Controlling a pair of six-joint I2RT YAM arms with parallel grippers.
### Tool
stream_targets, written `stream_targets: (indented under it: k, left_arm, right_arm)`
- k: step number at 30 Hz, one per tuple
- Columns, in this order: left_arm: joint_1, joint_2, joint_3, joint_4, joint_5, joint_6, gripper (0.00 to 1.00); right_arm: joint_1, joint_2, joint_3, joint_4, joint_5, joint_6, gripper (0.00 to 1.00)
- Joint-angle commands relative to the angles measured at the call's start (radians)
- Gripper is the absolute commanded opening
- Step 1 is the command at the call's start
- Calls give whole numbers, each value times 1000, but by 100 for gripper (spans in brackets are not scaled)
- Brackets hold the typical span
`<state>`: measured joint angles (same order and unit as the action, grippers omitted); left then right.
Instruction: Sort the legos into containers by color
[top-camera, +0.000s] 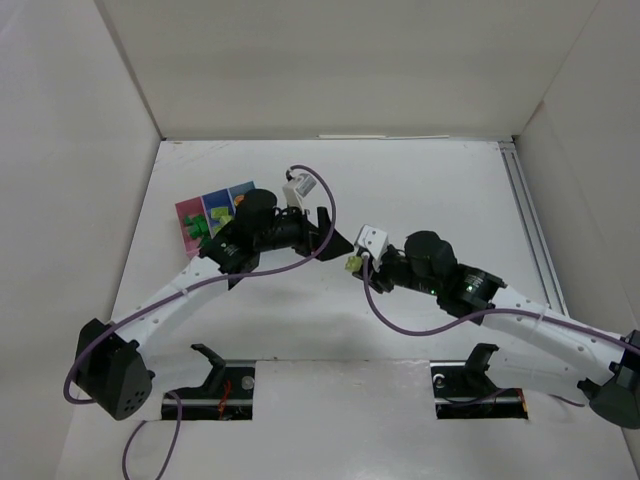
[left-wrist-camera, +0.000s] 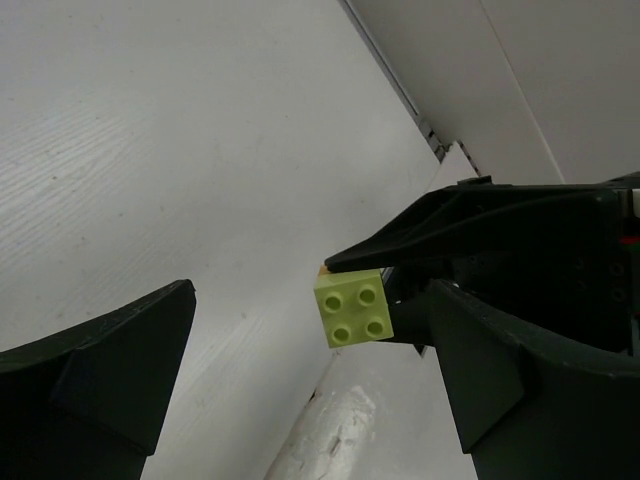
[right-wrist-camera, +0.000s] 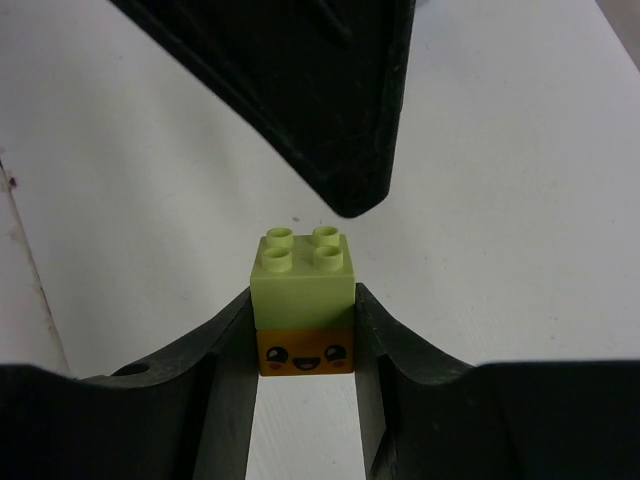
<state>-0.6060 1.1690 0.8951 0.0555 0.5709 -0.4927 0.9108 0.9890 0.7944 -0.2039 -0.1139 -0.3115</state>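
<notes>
Looking through the right wrist camera, I see the right claw (right-wrist-camera: 303, 300) pinched on a small stack (top-camera: 354, 263): an orange smiley-face brick (right-wrist-camera: 305, 352) with a light green brick (right-wrist-camera: 303, 272) studded on top, clamped by its sides. It hangs over the middle of the desk (top-camera: 430, 190). My left claw (left-wrist-camera: 300, 300) is spread wide and has hold of nothing; one of its fingers (right-wrist-camera: 330, 100) sits just beyond the stack, not touching. The containers (top-camera: 185, 212) lie toward the desk's far left corner, with green legos (top-camera: 197, 228) inside, partly hidden by the left arm (top-camera: 170, 295).
</notes>
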Motion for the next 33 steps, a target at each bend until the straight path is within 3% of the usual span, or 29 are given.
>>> stream_targets:
  k: [1, 9, 10, 22, 25, 27, 30, 31, 33]
  left_arm:
    - [-14, -3, -12, 93, 59, -14, 100]
    - [-23, -3, -67, 168, 138, -23, 100]
    - [-23, -3, -67, 196, 153, -32, 96]
    - [-32, -22, -79, 248, 215, -55, 92]
    - [-32, -31, -79, 237, 205, -55, 83]
    - [-32, -31, -79, 218, 187, -55, 68]
    - [-32, -22, -79, 218, 196, -55, 57]
    - [-32, -11, -79, 218, 196, -55, 49]
    - [-32, -2, -79, 218, 208, -55, 46]
  right_arm:
    - [-4, -6, 37, 90, -24, -14, 0]
    - [-4, -79, 2, 176, 6, -5, 0]
    - [-4, -91, 2, 187, -4, -5, 0]
    - [-4, -10, 31, 199, -26, 5, 0]
    - [-4, -1, 42, 199, -17, 5, 0]
    - [-4, -1, 42, 199, -7, 5, 0]
    - [-4, -1, 51, 199, 2, 5, 0]
    - [-4, -1, 51, 199, 2, 5, 0]
    - [-4, -1, 51, 208, 2, 5, 0]
